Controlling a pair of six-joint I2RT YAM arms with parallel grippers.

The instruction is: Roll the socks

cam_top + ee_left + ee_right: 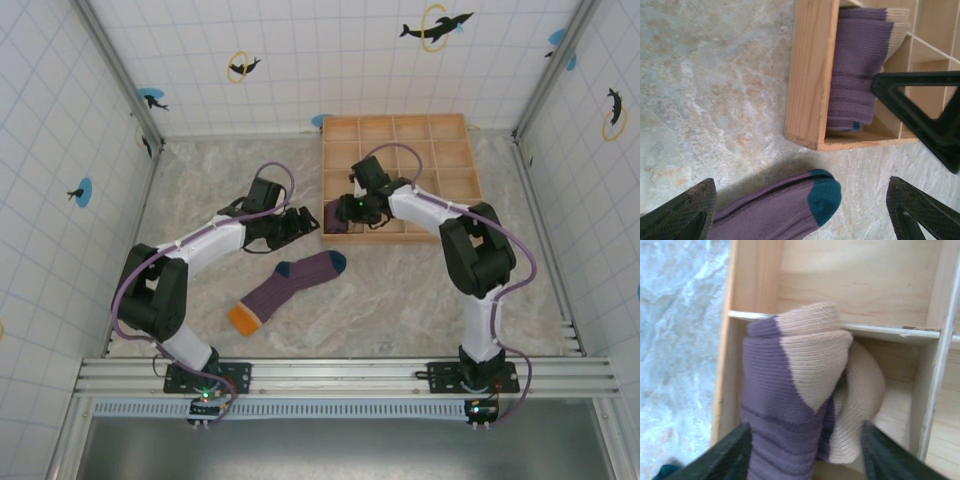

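Observation:
One purple sock [285, 288] with a teal toe and orange cuff lies flat on the marble tabletop. Its toe [825, 197] lies below my left gripper [800, 210], which hovers open and empty. A second purple sock with a beige cuff is rolled up [795, 390] in the near-left compartment of the wooden tray [757, 275]. My right gripper [802, 450] stands open over this roll [335, 218], one finger [732, 455] at its purple side and the other [885, 455] just off its beige side. In the overhead view the left gripper [300, 222] is just left of the tray corner.
The wooden grid tray [400, 125] sits at the back right with several compartments. Its outer wall [807, 75] stands close ahead of my left gripper. Tiled walls enclose the table on three sides. Open tabletop lies left of and in front of the flat sock.

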